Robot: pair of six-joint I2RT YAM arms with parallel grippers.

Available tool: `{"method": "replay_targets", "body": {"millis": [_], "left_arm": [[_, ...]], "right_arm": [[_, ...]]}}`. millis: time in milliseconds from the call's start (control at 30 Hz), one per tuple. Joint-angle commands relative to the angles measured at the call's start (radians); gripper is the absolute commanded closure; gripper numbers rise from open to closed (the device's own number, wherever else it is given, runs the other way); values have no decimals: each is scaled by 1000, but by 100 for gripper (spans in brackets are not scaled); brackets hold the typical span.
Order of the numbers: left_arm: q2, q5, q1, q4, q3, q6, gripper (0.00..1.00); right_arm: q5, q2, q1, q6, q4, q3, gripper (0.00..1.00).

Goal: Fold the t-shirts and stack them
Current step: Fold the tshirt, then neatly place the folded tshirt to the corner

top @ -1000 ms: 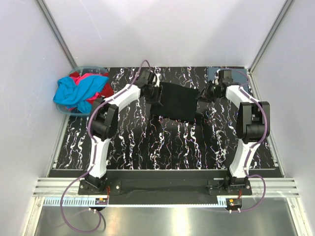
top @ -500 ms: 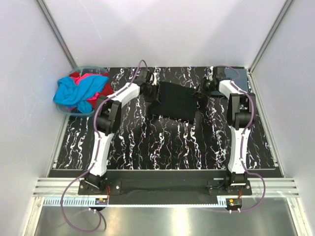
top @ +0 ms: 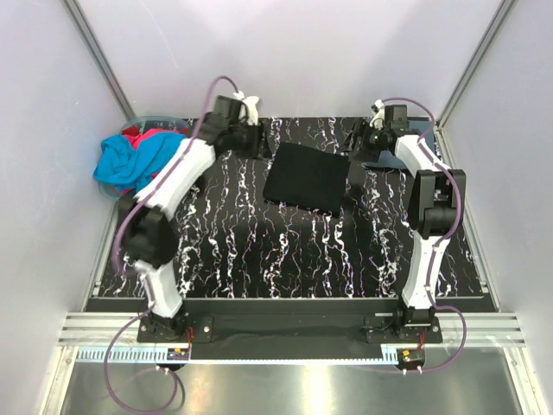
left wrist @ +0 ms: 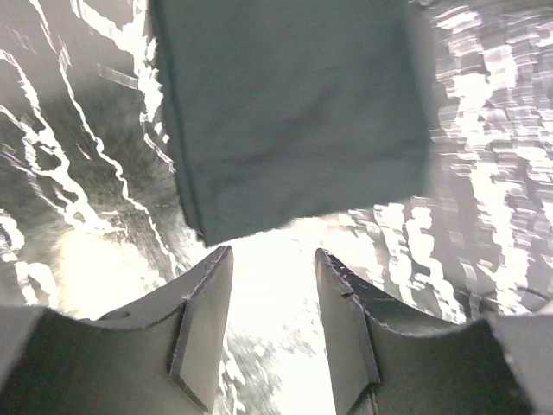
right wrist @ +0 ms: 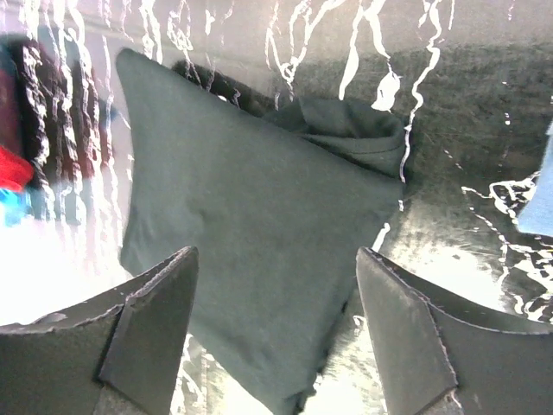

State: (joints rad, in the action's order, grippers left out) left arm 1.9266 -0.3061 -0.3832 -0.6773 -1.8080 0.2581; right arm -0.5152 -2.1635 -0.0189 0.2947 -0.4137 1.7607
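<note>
Two tools hang off the folded black cotton t-shirt, which lies flat as a neat oblong just toward 12 o'clock from the middle of the black marble-patterned bench. The left tool sits at the shirt's 10 o'clock corner. Its wrist view shows the fingers spread, with only bare bench between them. The right tool sits at the 2 o'clock corner, its fingers splayed wide and gripping nothing.

The bright cyan t-shirt and the red t-shirt are heaped in the pale translucent plastic tub at 10 o'clock. A slate blue-grey cloth shows at the 1 o'clock corner.

The likely trouble is the rumpled pocket of cloth at the fold's far right corner, seen from the right wrist. If a tool pinches only the top layer there when the shirt is moved to a stack, the fold could peel open. The cyan shirt also droops over the tub rim, so grabbing it carelessly could drag the red one out with it.

A second ago both tools were pressed in at the shirt's left and right edges, the right one nearly closed. Both have since drawn back toward 12 o'clock, the right has let go, and the left arm has swung outward.
</note>
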Motion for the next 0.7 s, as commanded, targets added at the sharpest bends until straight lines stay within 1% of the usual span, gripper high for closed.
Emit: {"method": "replay_targets", "body": {"millis": [0, 67, 100, 133, 233, 267, 400, 567, 667], "left_arm": [[-219, -57, -6, 19, 140, -62, 52], [-265, -80, -8, 25, 241, -89, 51], [-305, -83, -11, 54, 280, -91, 51], [-323, -106, -13, 79, 350, -80, 51], [-356, -160, -34, 142, 418, -59, 51], [-353, -166, -51, 143, 417, -62, 51], [-354, -192, -68, 145, 420, -65, 51], [-363, -165, -62, 145, 420, -68, 51], [-368, -162, -62, 147, 420, -62, 51]], "right_arm": [[-26, -1, 11, -91, -34, -29, 18], [-39, -28, 11, -130, -54, -27, 17], [-42, -39, 14, -144, -59, -20, 17], [-46, -53, 13, -157, -68, -11, 17], [-104, -126, 13, -187, -97, 61, 16], [-133, -174, 13, -201, -111, 86, 17], [-169, -260, 13, -218, -177, 204, 16], [-97, -352, 7, -252, -309, 350, 18], [-91, -396, 5, -270, -365, 431, 22]]}}
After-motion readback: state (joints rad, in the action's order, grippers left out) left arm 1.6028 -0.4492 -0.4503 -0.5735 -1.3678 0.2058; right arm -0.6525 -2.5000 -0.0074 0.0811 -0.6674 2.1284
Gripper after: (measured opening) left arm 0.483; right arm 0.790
